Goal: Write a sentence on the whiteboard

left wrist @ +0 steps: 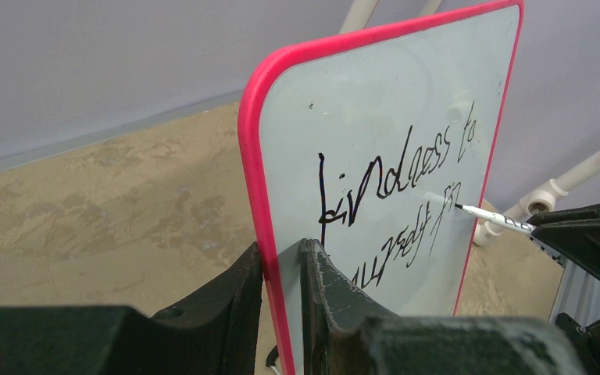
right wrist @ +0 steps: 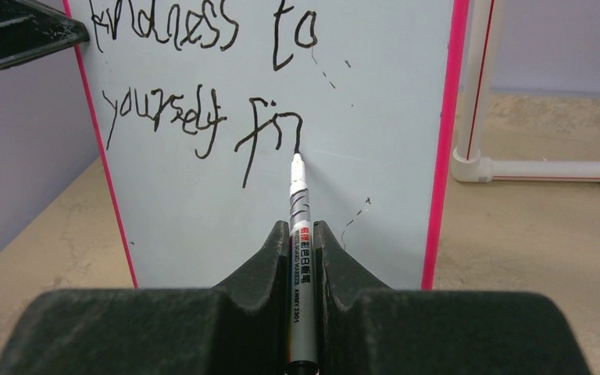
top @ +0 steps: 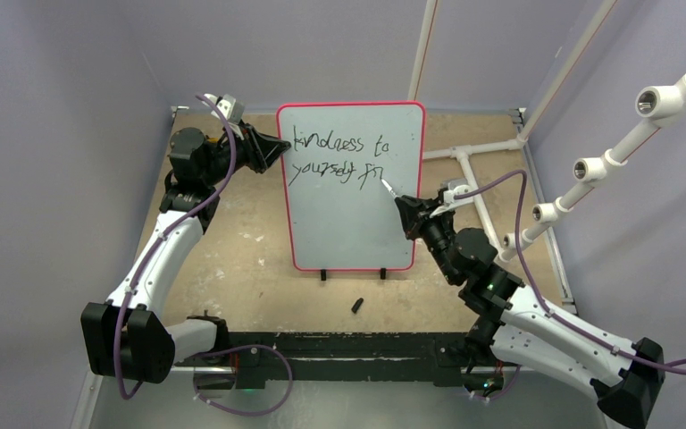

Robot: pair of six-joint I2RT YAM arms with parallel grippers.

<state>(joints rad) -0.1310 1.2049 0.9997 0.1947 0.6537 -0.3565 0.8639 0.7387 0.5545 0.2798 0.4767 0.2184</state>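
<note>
Pink round the rim of the whiteboard (top: pixel 350 223), pale grey across its face. Stands upright on two black feet (top: pixel 323 274) at the middle of the table (top: pixel 232 250), face turned toward the arms. Carries on its upper half the sentence (top: pixel 339 154) in thin black script: "kindness to" above, "yourself" below, then "fi" and one more rough stroke. Clamped at the left edge, level with the first line, by the left gripper (left wrist: pixel 281 269): one finger in front of the rim, one behind, jaws closed on the board. Closed likewise on a marker (right wrist: pixel 298 187) at the right gripper (right wrist: pixel 301 234), with the white barrel lying in the groove between the fingers, printed label up. Touches the board with its tip at the foot of the last stroke, right of "fi", on the second line. Reaches in from the lower right in the top view, with the marker slanting up and left to the face. On the table just before the feet, apart from both arms, a small black stub (top: pixel 357 306). Behind and right of the board, white pipes (top: pixel 487 147) flat on the table, others rising by the right wall.
</note>
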